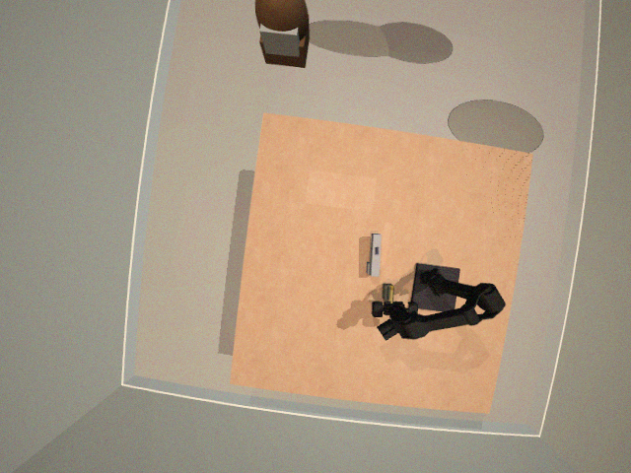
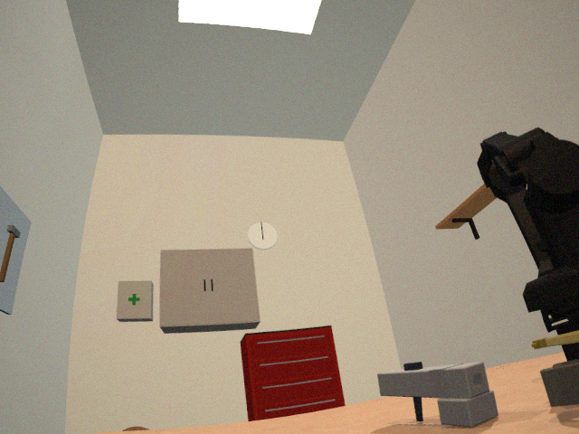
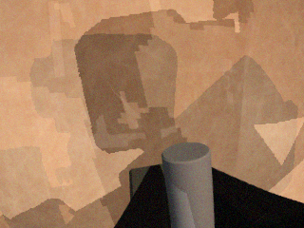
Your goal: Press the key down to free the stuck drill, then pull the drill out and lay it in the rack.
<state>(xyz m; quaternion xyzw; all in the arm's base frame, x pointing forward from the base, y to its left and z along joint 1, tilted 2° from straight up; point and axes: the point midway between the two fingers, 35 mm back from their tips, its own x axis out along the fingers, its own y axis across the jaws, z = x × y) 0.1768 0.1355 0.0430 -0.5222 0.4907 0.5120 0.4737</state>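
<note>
My gripper (image 1: 392,305) is shut on the drill (image 1: 390,293) (image 2: 553,341), a yellow body with a grey cylinder end (image 3: 188,205). It holds the drill level above the table. A grey rack (image 2: 558,385) stands right under it; only a corner of the rack (image 3: 136,180) shows in the wrist view. The grey fixture block (image 2: 434,381) stands apart, to the left in the exterior view. The black key (image 2: 412,366) pokes out of the fixture's top. The fingers themselves show in the wrist view.
The arm's dark base plate (image 1: 436,288) sits on the orange table (image 1: 315,330). A red drawer chest (image 2: 292,371), a wall cabinet (image 2: 208,289) and a wall shelf (image 2: 465,207) lie beyond the table. A brown chair (image 1: 283,35) stands far off.
</note>
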